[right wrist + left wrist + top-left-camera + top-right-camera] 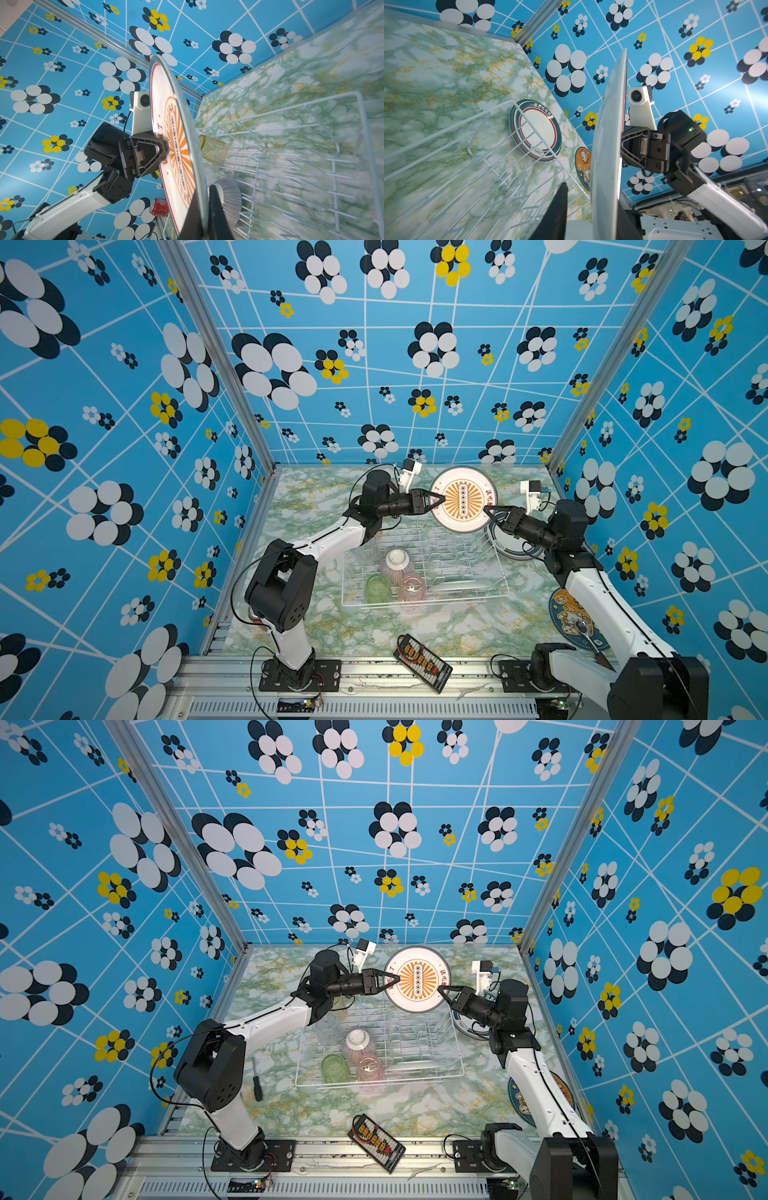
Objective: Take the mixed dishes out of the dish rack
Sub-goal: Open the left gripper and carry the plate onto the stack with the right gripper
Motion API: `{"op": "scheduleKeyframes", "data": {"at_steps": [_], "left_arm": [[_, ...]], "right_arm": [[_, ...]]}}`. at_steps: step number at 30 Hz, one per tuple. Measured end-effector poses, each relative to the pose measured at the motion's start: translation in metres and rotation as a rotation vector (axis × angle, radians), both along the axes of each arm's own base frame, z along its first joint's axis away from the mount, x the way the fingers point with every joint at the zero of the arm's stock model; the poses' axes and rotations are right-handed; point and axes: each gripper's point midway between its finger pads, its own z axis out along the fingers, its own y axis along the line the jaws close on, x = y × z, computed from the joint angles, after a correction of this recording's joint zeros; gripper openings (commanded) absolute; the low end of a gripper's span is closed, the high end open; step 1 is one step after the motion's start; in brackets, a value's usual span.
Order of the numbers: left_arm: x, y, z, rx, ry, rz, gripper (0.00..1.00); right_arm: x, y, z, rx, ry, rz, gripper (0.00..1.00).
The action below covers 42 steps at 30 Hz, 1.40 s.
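A white plate point(463, 498) point(417, 978) with an orange sunburst stands on edge in the air above the far end of the dish rack point(424, 601) point(374, 1083). My right gripper point(488, 510) point(204, 193) is shut on its rim. My left gripper point(440, 499) point(593, 199) straddles the opposite rim, open, with one finger point(560, 199) clear of the plate. In the rack lie a ribbed bowl point(397, 562), a green tumbler point(377, 588), a pink tumbler point(412, 588), a flat plate point(457, 585) and a yellow tumbler point(214, 149).
Teal-rimmed plates point(536, 128) point(505, 549) are stacked on the table right of the rack. A blue cartoon mat point(573, 622) lies at the front right, a black charger board point(422, 662) at the front edge, a screwdriver point(257, 1085) left of the rack, and a red can point(159, 206) beyond.
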Motion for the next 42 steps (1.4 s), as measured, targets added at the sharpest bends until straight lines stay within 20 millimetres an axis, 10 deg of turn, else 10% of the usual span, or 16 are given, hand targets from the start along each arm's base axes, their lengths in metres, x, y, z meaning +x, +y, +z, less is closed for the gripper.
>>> {"op": "scheduleKeyframes", "data": {"at_steps": [5, 11, 19, 32, 42], "left_arm": [[-0.004, 0.016, -0.008, 0.135, -0.057, 0.069, 0.37], [-0.026, 0.056, 0.011, 0.372, -0.286, 0.217, 0.39], [-0.098, 0.029, -0.007, 0.686, -0.609, 0.066, 0.42], [-0.135, -0.007, -0.054, 0.912, -0.773, -0.227, 0.47], [-0.133, -0.011, -0.049, 0.918, -0.794, -0.240, 0.47]], "right_arm": [[0.006, -0.032, -0.006, -0.002, 0.045, -0.113, 0.00], [0.012, -0.119, -0.014, 0.013, 0.100, -0.393, 0.00], [-0.009, -0.191, -0.062, -0.002, 0.265, -0.641, 0.00], [-0.021, -0.218, -0.138, -0.099, 0.503, -0.717, 0.00], [-0.023, -0.215, -0.182, -0.083, 0.633, -0.678, 0.00]]}}
